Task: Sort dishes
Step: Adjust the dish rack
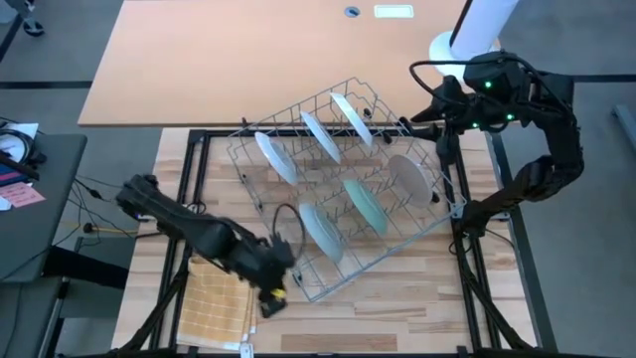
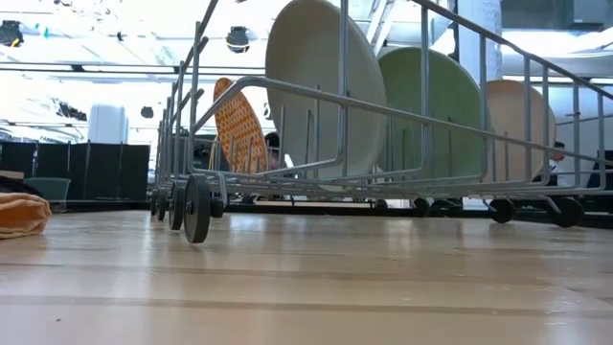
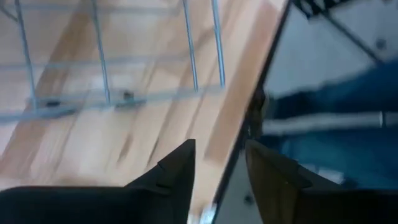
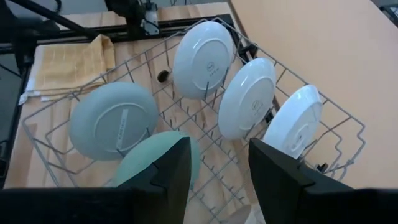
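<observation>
Left claw (image 1: 270, 295), fingers spread and empty, is held up over the bench (image 1: 397, 298) beside the cloth (image 1: 217, 308) at the rack's (image 1: 343, 189) near corner. Six plates (image 1: 321, 231) stand upright in the rack. Right claw (image 1: 434, 111), fingers spread and empty, hovers at the rack's far corner.

We note glossy, smooth glazed plates (image 4: 202, 59) in a grey metal wire rack (image 1: 437, 221) (thin rods, dull sheen). Table (image 1: 397, 298): pale wood planks, satin finish. Yellow checked cloth (image 1: 214, 303): woven, matt.
</observation>
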{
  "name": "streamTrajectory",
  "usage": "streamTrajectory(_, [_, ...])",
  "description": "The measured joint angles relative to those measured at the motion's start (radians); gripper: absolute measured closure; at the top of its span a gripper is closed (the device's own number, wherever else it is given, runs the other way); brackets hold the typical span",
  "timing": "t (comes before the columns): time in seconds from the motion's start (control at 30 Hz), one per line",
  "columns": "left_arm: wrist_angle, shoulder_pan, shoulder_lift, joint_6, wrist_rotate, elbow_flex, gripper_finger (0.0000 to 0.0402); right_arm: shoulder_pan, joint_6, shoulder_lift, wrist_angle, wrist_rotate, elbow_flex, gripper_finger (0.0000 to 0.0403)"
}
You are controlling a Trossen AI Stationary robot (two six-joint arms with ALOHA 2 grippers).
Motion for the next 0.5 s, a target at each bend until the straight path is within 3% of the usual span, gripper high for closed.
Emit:
streamTrajectory(0.23, [0.122, 0.010, 0.119, -0.075, -0.121, 0.000, 0.0318, 0.000, 0.002, -0.022, 0.000, -0.027, 0.000, 0.0243])
streamTrajectory(0.5, [-0.001, 0.028, 0.176, -0.072, -0.120, -0.006, 0.0357, 0.001, -0.012, -0.054, 0.000, -0.029, 0.000, 0.0243])
